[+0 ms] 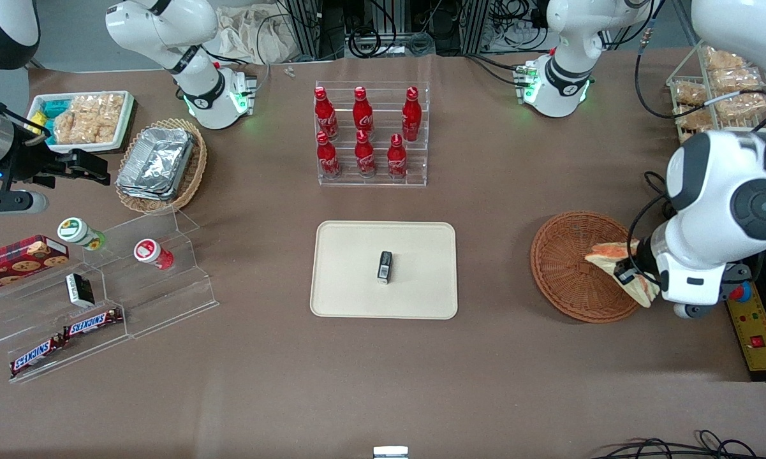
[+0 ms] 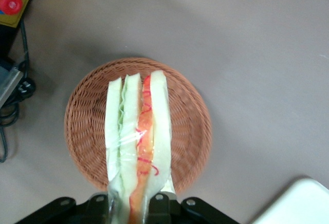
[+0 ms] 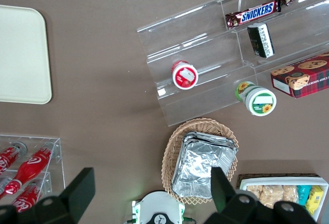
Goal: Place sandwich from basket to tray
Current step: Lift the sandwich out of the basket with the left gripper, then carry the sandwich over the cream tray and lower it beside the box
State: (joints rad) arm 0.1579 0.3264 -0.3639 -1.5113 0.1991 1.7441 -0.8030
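Note:
My left gripper (image 1: 628, 274) is shut on the sandwich (image 1: 612, 255), a wrapped wedge of pale bread with orange-red and green filling, and holds it lifted above the reddish-brown wicker basket (image 1: 567, 268). In the left wrist view the sandwich (image 2: 138, 147) runs out from between the fingers (image 2: 159, 206), with the basket (image 2: 87, 131) below it. The cream tray (image 1: 357, 299) lies at the table's middle, toward the parked arm's end from the basket; one corner of the tray (image 2: 298, 203) shows in the wrist view. A small dark packet (image 1: 384, 267) lies on the tray.
An acrylic rack of red cola bottles (image 1: 367, 134) stands farther from the front camera than the tray. A black appliance with a yellow control panel (image 1: 759, 335) and cables lie beside the basket at the working arm's end. A tan basket of foil containers (image 1: 159, 162) and clear snack shelves (image 1: 95, 299) sit toward the parked arm's end.

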